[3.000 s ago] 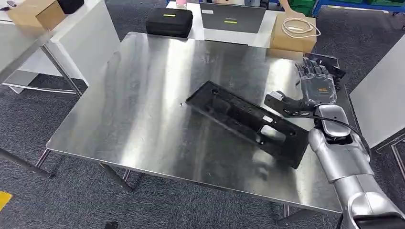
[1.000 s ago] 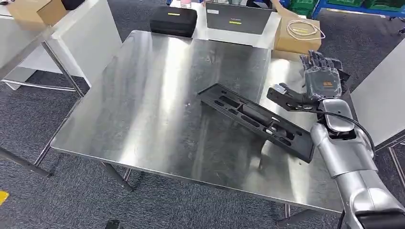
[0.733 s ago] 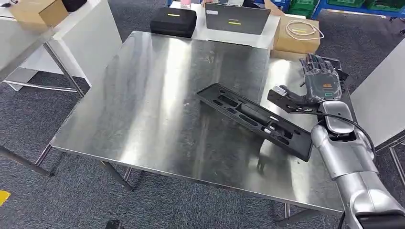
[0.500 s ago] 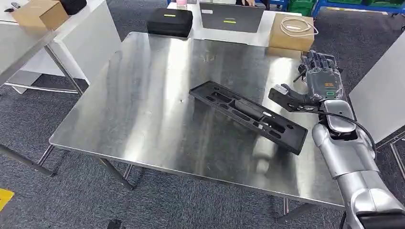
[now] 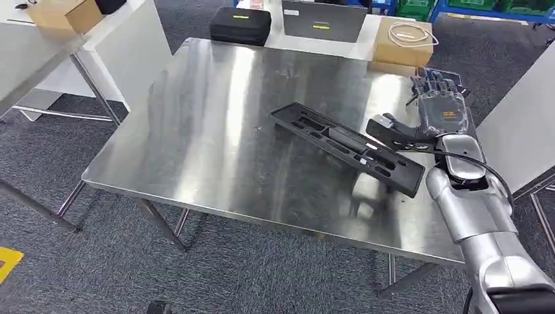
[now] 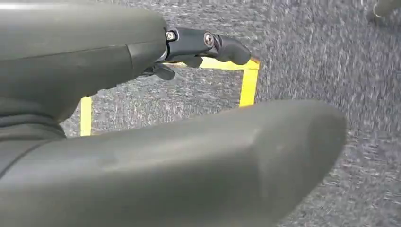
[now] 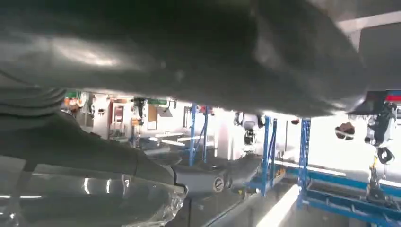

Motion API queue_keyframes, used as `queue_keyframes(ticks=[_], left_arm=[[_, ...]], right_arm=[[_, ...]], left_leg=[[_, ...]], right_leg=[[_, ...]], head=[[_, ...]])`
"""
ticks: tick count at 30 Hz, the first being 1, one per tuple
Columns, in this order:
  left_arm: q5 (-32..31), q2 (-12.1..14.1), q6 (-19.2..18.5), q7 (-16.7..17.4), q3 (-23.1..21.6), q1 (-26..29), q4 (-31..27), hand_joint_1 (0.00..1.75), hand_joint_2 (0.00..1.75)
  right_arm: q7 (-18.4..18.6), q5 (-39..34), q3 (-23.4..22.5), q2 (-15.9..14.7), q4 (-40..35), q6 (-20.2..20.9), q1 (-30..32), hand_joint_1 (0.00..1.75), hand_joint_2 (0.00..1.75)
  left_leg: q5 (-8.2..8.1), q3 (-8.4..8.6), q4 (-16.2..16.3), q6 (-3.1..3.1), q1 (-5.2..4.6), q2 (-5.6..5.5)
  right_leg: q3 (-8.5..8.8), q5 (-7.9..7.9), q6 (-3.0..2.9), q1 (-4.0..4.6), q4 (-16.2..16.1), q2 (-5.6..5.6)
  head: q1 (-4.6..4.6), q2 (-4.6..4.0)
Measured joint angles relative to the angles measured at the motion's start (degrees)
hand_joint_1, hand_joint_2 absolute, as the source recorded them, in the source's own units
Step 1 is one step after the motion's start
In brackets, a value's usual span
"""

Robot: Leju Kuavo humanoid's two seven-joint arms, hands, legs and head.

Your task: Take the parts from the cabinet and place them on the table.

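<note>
On the right half of the head view, a long black part (image 5: 350, 148) with slotted openings lies diagonally across the steel table (image 5: 216, 131), running from the middle of the frame down toward the right edge of the tabletop. Its lower right end sits just beside the silver right arm (image 5: 474, 216), which comes in from the lower right corner. Right hand (image 5: 440, 112) is raised at the right of the frame, above the part's lower end, fingers (image 5: 432, 82) straight and apart, thumb stretched out to the left; it holds nothing and does not touch the part. Left hand (image 6: 142, 94) appears close up in the left wrist view, a dark finger extended over grey carpet (image 6: 331, 56) with a yellow floor marking (image 6: 248, 80); whether it is wide or closed cannot be told. Along the top edge of the head view sit a black case (image 5: 240, 25), a grey laptop (image 5: 324, 18) and a cardboard box (image 5: 401, 40) with a coiled white cable (image 5: 412, 33) on it
</note>
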Motion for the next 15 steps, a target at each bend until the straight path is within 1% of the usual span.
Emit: queue_keyframes(ticks=[1,2,3,4,5,6,7,8,9,10,11,12,13,14,15], left_arm=[[0.02,0.02,0.0,0.0,0.0,0.0,0.0,0.0,0.0],[0.07,0.02,0.0,-0.02,0.0,-0.02,0.0,0.0,0.0],[0.09,0.02,0.0,-0.02,0.0,-0.01,0.0,0.0,0.0],[0.09,0.02,-0.04,-0.02,0.0,-0.01,0.0,0.0,0.0],[0.07,0.02,-0.09,-0.02,0.0,0.03,0.0,0.0,0.0],[0.07,-0.04,-0.15,-0.02,0.0,0.04,0.0,0.0,0.0],[0.07,-0.13,-0.24,-0.02,0.0,0.02,0.0,0.0,0.0],[0.07,-0.24,-0.28,-0.02,0.0,-0.01,0.0,0.0,0.0],[0.09,-0.2,-0.28,-0.04,0.0,-0.03,-0.04,0.0,0.0],[0.07,-0.22,-0.28,-0.09,-0.02,-0.11,-0.04,0.0,0.0],[0.07,-0.22,-0.28,-0.13,-0.02,-0.08,-0.04,0.0,0.0],[0.07,-0.22,-0.26,-0.13,0.0,-0.08,-0.04,0.0,0.0],[0.07,-0.22,-0.26,-0.13,0.0,-0.02,-0.04,0.0,0.0],[0.07,-0.17,-0.26,-0.13,0.0,0.02,-0.04,0.0,0.0],[0.09,-0.13,-0.28,-0.11,0.0,0.03,-0.04,0.0,0.0]], right_arm=[[0.0,0.0,0.0,-0.09,0.0,0.0,-0.04,0.0,0.0],[0.0,0.06,0.02,-0.15,0.07,0.04,0.02,0.0,0.0],[0.0,0.15,0.02,-0.15,0.2,0.09,0.13,0.0,0.0],[0.0,0.17,0.02,-0.15,0.28,0.09,0.27,0.0,0.0],[0.0,0.26,0.02,-0.13,0.39,0.13,0.34,0.0,0.0],[0.0,0.39,0.02,-0.13,0.44,0.24,0.31,0.0,0.0],[0.02,0.48,0.02,-0.13,0.46,0.24,0.21,0.0,0.0],[0.02,0.5,0.02,-0.09,0.46,0.24,0.05,0.0,0.0],[0.02,0.55,0.02,-0.04,0.46,0.24,-0.18,0.0,0.0],[0.02,0.59,0.02,0.09,0.44,0.22,-0.25,0.0,0.0],[0.02,0.61,0.0,-0.02,0.5,0.24,-0.22,0.0,0.0],[0.02,0.66,0.02,0.02,0.59,0.24,-0.22,0.0,0.0],[0.02,0.66,0.02,0.04,0.61,0.24,-0.16,0.0,0.0],[0.02,0.66,0.02,0.09,0.7,0.22,-0.23,0.0,0.0],[0.02,0.66,0.02,0.15,0.7,0.22,-0.3,0.0,0.0]], left_leg=[[0.57,-0.66,0.03,0.61,-0.06,0.04],[1.06,-1.31,0.04,0.67,-0.13,0.04],[1.57,-2.12,0.09,0.71,-0.15,0.05],[2.12,-2.8,0.1,0.63,-0.16,0.05],[2.66,-3.54,0.14,0.54,-0.16,0.05],[3.16,-4.23,0.17,0.36,-0.15,0.04],[3.68,-4.81,0.2,0.11,-0.09,0.02],[4.12,-5.34,0.3,-0.22,-0.04,0.01],[4.45,-5.77,0.47,-0.6,-0.23,-0.02],[4.91,-6.2,0.61,-0.92,-0.4,-0.02],[5.39,-6.16,0.7,-1.2,-0.55,-0.06],[5.83,-6.29,0.73,-1.32,-0.56,-0.13],[6.22,-6.51,0.65,-1.5,-0.53,-0.21],[5.71,-6.99,0.98,-1.85,-0.15,-0.21],[3.11,-7.72,2.41,-2.31,-0.01,-0.27]], right_leg=[[-1.37,-3.17,-0.65,-0.02,4.0,0.04],[-2.87,-5.76,-0.95,-0.05,8.65,0.06],[-4.32,-7.85,-0.91,-0.08,13.35,0.06],[-4.73,-8.65,-0.5,-0.08,16.06,0.05],[-3.81,-8.29,0.13,-0.09,16.06,0.05],[-1.48,-7.07,0.89,-0.13,13.59,0.05],[1.81,-5.59,1.56,-0.26,9.0,0.04],[5.55,-4.6,1.94,-0.48,3.56,0.02],[8.36,-5.62,1.65,-0.56,-0.93,0.07],[9.51,-5.52,1.08,0.32,-2.0,0.52],[8.62,-5.19,0.65,0.33,-1.97,0.44],[8.49,-5.03,0.35,0.39,-1.65,0.47],[8.2,-4.68,-0.22,0.29,-1.62,0.43],[7.77,-4.06,-1.12,-0.75,-1.76,0.23],[7.27,-3.53,-1.82,-0.53,-1.75,0.15]], head=[[0.26,0.0],[0.26,0.0],[0.28,0.0],[0.33,0.0],[0.28,0.0],[0.33,0.0],[0.26,0.0],[0.33,0.0],[0.35,0.0],[0.28,0.0],[0.22,0.0],[0.13,0.0],[0.0,0.0],[0.02,0.0],[-0.18,0.0]])
